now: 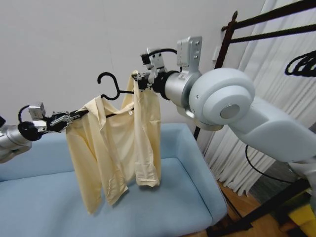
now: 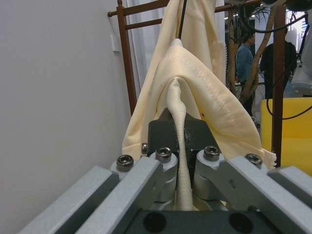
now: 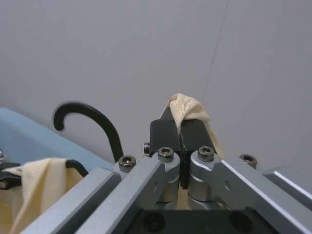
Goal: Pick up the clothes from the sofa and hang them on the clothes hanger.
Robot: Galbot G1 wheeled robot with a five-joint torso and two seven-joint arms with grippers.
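Shirt: the pale yellow shirt (image 1: 118, 148) is hanging in the centre of the head view, in front of the white wall and above the sofa (image 1: 173, 197).
Long axis: it is running from top to bottom of the frame, with the hem and the sleeve cuffs pointing down toward the seat. Whether the lowest edge is touching the cushion cannot be told.
Shoulder line: it is slanting, sitting lower at left-centre and rising toward upper centre.
Hanger: the black hanger (image 1: 109, 81) is sitting inside the collar. Its hook is pointing up above the shirt and its tip is curling over toward the left of the frame.
Left gripper: the left gripper (image 1: 81, 114) is reaching in at left-centre and clamping the lower shoulder. Its wrist view is showing a thin ridge of cloth pinched between the pads.
Right gripper: the right gripper (image 1: 138, 81) is working at upper centre, just right of the hook. Its jaws are pressing together on a bunch of cloth at the higher shoulder.
Sofa: light blue, it is filling the lower part of the frame.
Rack: a dark wooden rack (image 1: 224, 44) is standing at upper right, apart from the shirt.
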